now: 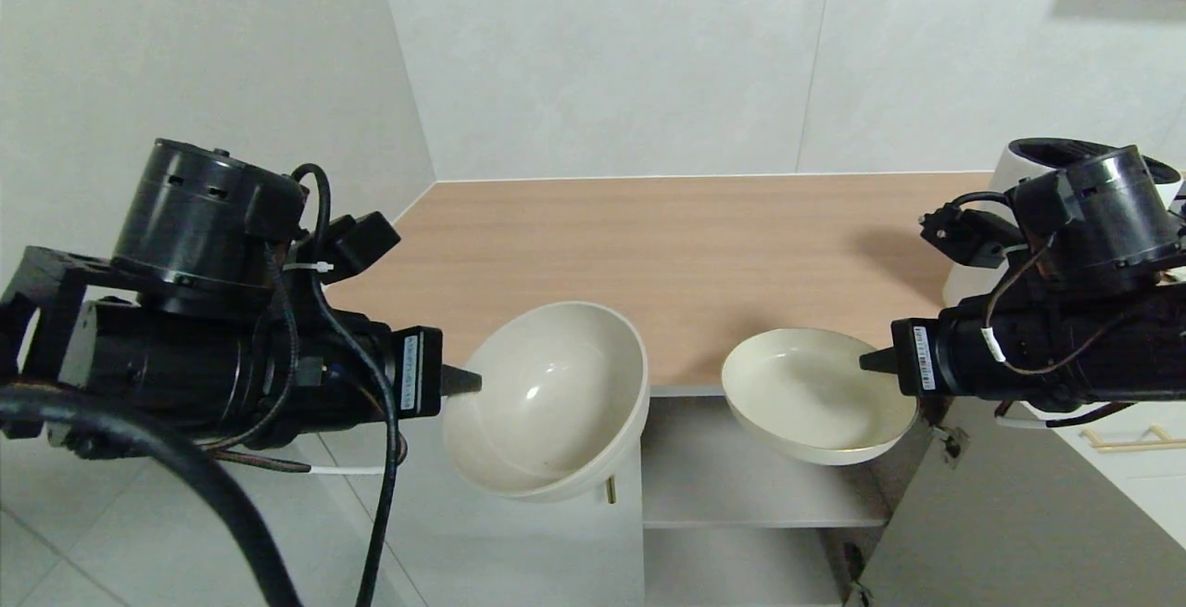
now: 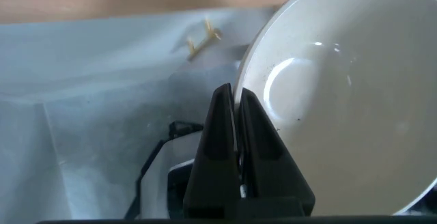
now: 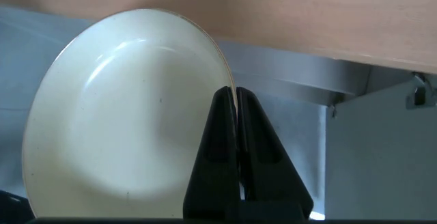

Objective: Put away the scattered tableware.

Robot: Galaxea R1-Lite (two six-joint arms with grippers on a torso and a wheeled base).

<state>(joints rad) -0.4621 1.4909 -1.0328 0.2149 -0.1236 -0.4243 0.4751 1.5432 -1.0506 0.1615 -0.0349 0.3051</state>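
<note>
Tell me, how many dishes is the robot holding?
2. A deep bowl is pinched at its rim by the left claw, and a shallower dish by the right claw, both in front of the wooden counter. Others may be hidden in the cabinet.

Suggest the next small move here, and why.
Probably lower the right gripper toward the open shelf under the counter. It is shut on the rim of the shallow dish, held in front of the counter edge above that shelf; the left gripper likewise holds the deep bowl.
</note>
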